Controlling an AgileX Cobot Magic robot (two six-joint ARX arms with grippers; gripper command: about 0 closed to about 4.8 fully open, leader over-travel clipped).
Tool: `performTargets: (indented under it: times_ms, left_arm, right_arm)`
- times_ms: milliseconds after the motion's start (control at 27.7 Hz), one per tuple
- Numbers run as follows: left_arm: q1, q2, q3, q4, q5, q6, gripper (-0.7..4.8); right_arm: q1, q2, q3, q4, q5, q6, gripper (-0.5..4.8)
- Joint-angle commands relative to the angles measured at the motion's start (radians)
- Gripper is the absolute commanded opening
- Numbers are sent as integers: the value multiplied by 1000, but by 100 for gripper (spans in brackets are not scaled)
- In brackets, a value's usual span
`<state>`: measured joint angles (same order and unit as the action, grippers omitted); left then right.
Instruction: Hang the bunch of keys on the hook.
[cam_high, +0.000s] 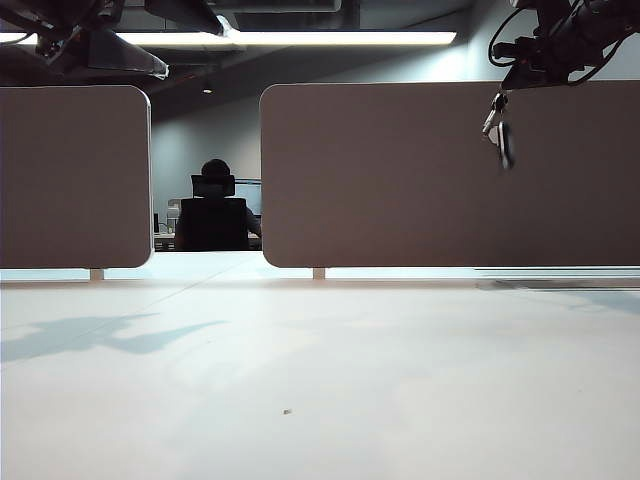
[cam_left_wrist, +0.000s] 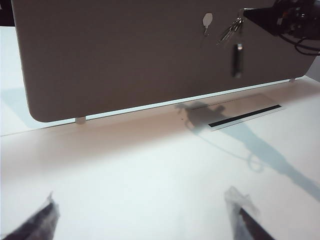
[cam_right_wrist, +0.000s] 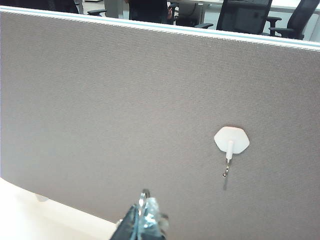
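Observation:
The bunch of keys hangs in front of the grey panel, silver keys on top and the black fob dangling below. My right gripper is shut on the key ring, high up near the panel's top edge. The hook, a small white hexagon with a thin prong, is fixed to the panel a short way to the side of the keys and apart from them. In the exterior view the keys dangle under the right gripper; the hook is hidden there. My left gripper hovers open over the bare table.
A second grey panel stands at the left, with a gap between the two panels through which a person on an office chair shows. A dark slot is cut in the white table under the hook.

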<state>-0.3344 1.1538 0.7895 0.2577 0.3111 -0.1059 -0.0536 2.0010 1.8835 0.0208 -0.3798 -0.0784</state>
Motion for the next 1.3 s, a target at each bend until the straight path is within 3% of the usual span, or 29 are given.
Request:
performTargets:
  times_ms: [36,722,974,1299]
  left_arm:
    - [-2,-3,8,13,7,0,479]
    - [-2,-3,8,13,3,0,479]
    - [-2,-3,8,30,3,0,479]
    - [-2,-3,8,47,-2,1,479]
  right_arm:
    - [0,-12,3,19,-5,1,-2]
    - [1,-4,3,20,-5,0,-2]
    - [1,52,6,121,32,1,-2]
    - [-3,204,181,126,45,1,-2]
